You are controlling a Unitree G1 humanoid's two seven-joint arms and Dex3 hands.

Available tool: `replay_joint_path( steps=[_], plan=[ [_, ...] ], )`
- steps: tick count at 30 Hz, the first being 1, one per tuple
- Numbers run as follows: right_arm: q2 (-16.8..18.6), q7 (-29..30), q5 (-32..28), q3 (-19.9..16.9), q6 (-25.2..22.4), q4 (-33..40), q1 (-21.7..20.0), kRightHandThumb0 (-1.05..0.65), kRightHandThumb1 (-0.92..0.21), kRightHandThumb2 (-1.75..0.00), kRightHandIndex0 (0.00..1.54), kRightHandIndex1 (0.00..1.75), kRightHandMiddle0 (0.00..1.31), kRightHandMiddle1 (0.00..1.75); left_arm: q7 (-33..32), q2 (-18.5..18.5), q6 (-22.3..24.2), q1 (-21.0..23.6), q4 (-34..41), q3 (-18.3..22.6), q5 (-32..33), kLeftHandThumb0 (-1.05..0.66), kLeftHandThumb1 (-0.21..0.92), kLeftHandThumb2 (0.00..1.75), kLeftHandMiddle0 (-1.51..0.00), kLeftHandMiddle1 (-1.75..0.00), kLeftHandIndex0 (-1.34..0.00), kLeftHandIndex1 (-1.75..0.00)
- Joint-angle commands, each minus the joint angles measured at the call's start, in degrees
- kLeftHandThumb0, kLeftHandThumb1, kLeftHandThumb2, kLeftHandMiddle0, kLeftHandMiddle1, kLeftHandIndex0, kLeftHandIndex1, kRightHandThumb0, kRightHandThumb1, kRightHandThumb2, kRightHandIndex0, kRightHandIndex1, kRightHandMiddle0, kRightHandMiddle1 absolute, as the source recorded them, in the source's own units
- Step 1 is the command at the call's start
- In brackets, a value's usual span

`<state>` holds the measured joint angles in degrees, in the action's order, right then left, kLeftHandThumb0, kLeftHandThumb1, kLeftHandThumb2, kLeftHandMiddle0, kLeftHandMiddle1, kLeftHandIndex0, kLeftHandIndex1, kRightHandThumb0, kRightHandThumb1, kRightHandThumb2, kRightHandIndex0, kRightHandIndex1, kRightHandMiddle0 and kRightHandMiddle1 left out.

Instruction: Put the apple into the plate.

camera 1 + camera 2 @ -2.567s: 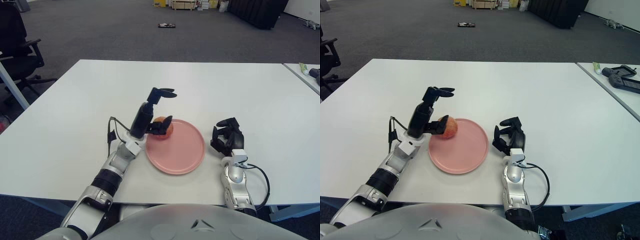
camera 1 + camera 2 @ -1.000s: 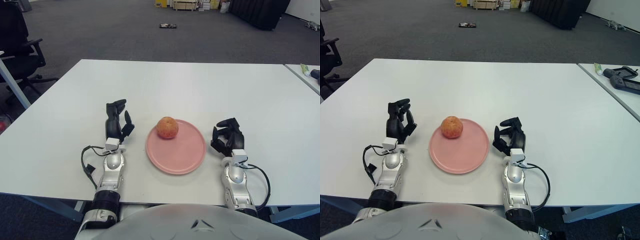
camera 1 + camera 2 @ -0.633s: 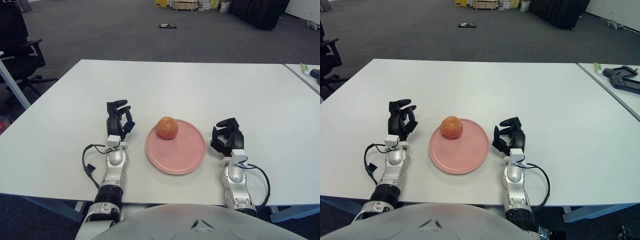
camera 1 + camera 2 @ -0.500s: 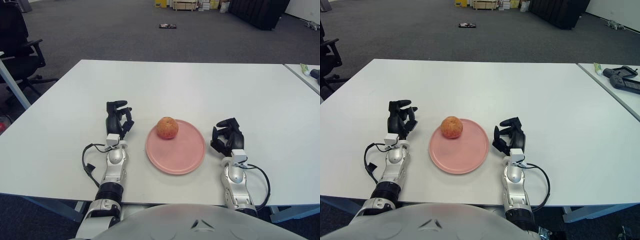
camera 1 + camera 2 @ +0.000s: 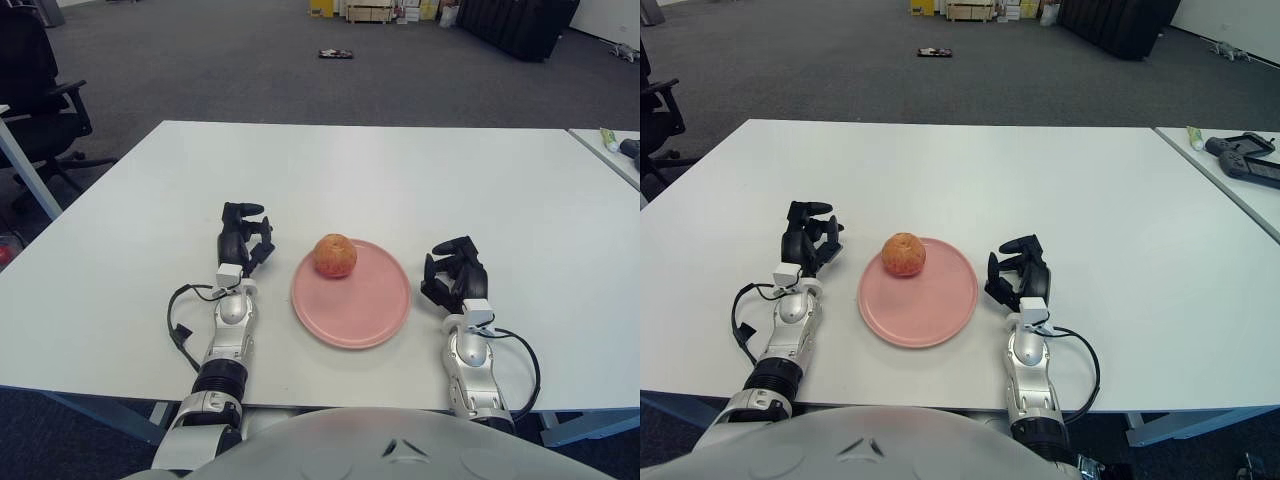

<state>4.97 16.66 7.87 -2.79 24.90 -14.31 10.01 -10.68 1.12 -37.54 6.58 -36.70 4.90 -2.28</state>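
Left eye view: the apple (image 5: 335, 255) sits on the pink plate (image 5: 375, 310), toward its far left part, and nothing touches it. The left hand (image 5: 241, 238) rests on the white table (image 5: 400, 180) just left of the plate, apart from its rim, with its fingers curled in and holding nothing. The right hand (image 5: 455, 275) lies on the table just right of the plate, fingers curled too and empty. Judging by this, the task looks done: the apple is in the plate and both hands are clear of it. Nothing seems left but to keep the arms at rest.

Right eye view: the same layout shows from slightly to the side. The apple (image 5: 904, 254) stands on the plate (image 5: 940, 310), inside the rim at the far left, and looks steady. The left hand (image 5: 806, 238) and right hand (image 5: 1018, 272) flank the plate on the table, each closed loosely on nothing. Some small items lie on a second table (image 5: 1240, 160) at the far right, well apart from the work.
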Motion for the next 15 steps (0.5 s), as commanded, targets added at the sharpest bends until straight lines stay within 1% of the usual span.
replay_joint_path(
  steps=[1, 5, 7, 9, 13, 15],
  plan=[
    [-0.5, -0.4, -0.1, -0.2, -1.2, -1.3, 1.0, -0.40, -0.60, -0.96, 0.98, 1.75, 0.40, 1.75, 2.0, 0.4, 0.5, -2.4, -3.2, -0.5, 0.6, -0.39, 0.65, 0.90, -0.55, -1.71, -0.36, -1.75],
    [-0.4, -0.8, -0.2, -0.2, -1.4, -1.1, 1.0, -0.40, -0.59, -0.98, 0.97, 1.75, 0.40, 1.75, 6.0, 0.9, 4.8, -3.0, -3.4, 0.2, 4.2, -0.39, 0.67, 0.88, -0.57, -1.59, -0.35, -1.75],
    [-0.5, -1.0, -0.3, -0.2, -1.4, -1.0, 1.0, -0.40, -0.59, -0.98, 0.96, 1.75, 0.41, 1.75, 6.8, 1.0, 5.9, -3.1, -3.3, 0.3, 5.0, -0.38, 0.69, 0.84, -0.58, -1.51, -0.33, -1.75],
    [-0.5, -1.1, -0.3, -0.2, -1.5, -1.0, 1.0, -0.40, -0.59, -0.98, 0.96, 1.75, 0.41, 1.75, 7.2, 1.1, 7.7, -3.5, -2.5, 0.3, 5.3, -0.38, 0.71, 0.83, -0.58, -1.48, -0.32, -1.75],
    [-0.6, -1.3, -0.4, -0.3, -1.4, -1.2, 0.8, -0.40, -0.58, -0.99, 0.96, 1.75, 0.41, 1.75, 7.5, 1.3, 10.2, -4.4, -0.7, 0.4, 5.4, -0.37, 0.73, 0.80, -0.58, -1.47, -0.31, -1.75],
    [-0.6, -1.3, -0.5, -0.3, -1.2, -1.3, 0.8, -0.40, -0.58, -0.99, 0.96, 1.75, 0.41, 1.75, 7.7, 1.5, 11.4, -4.9, 0.4, 0.5, 5.6, -0.37, 0.73, 0.80, -0.57, -1.50, -0.31, -1.75]
  ],
)
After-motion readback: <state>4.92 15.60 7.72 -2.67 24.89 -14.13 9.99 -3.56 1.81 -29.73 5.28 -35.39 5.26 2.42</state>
